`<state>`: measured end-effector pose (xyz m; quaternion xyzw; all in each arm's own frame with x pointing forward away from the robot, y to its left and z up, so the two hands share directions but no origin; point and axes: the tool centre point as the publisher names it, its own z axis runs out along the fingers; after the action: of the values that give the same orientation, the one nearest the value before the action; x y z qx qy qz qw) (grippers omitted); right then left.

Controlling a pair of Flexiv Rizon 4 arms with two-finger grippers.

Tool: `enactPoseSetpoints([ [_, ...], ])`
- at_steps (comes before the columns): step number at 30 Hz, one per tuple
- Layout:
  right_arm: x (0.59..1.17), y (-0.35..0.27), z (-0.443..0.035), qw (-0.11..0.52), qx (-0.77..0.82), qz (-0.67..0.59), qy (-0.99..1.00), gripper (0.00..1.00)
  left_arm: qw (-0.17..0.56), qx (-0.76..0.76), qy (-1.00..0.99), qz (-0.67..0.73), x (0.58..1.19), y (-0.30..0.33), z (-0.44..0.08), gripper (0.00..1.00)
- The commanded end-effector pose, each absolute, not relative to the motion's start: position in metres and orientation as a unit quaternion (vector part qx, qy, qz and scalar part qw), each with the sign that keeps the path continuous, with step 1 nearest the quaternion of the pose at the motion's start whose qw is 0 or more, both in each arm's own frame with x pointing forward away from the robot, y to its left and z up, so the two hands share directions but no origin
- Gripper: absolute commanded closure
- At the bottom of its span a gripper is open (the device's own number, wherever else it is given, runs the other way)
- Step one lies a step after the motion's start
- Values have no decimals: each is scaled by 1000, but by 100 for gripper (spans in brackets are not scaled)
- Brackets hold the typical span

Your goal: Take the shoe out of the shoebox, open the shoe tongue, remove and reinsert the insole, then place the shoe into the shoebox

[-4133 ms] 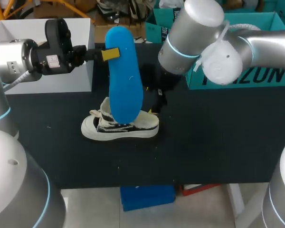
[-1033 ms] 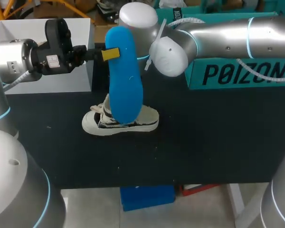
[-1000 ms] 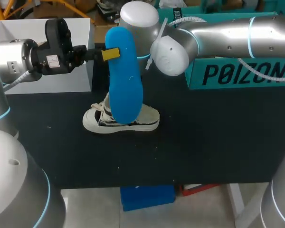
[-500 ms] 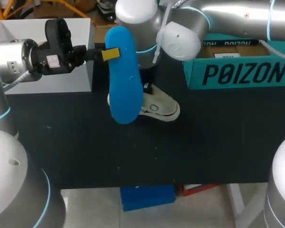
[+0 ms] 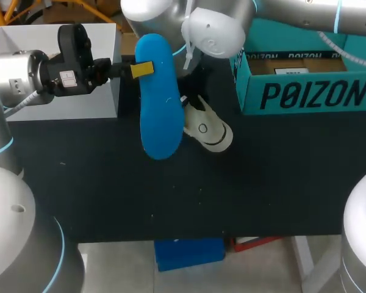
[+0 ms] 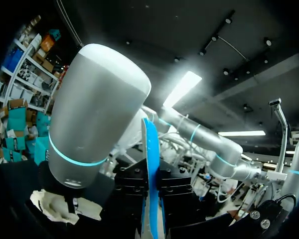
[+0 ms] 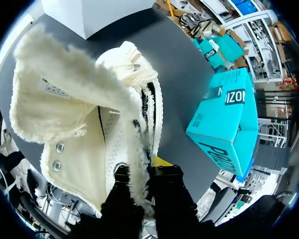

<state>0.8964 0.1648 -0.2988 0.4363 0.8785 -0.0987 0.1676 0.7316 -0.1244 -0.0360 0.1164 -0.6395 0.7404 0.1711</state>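
Blue insole point(image 5: 161, 104) is out, pinched upright in left claw point(image 6: 150, 195). Right claw point(image 7: 142, 172) is clamped on shoe point(image 5: 206, 128) collar, with the shoe tilted between insole and shoebox point(image 5: 305, 91). Step looks like reinsert. Next: align opening with insole tip, feed in.

Blue insole point(image 6: 149, 149) edge-on, clamped in left end effector point(image 6: 150, 191); cream shoe point(image 6: 60, 209) beside
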Motion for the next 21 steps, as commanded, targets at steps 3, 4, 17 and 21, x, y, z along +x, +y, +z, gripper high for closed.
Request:
enactPoseSetpoints([
  [3, 894, 178, -297, 146, 723, -79, 670, 100, 170, 116, -639, 741, 731, -125, -37, 100],
  [4, 893, 179, -297, 144, 729, -77, 665, 100, 170, 116, -639, 741, 731, -125, -37, 100],
  [17, 890, 179, -311, 78, 810, -11, 580, 100, 170, 116, -639, 741, 731, -125, -37, 100],
  [21, 890, 178, -319, 63, 814, 1, 577, 100, 170, 116, -639, 741, 731, -125, -37, 100],
])
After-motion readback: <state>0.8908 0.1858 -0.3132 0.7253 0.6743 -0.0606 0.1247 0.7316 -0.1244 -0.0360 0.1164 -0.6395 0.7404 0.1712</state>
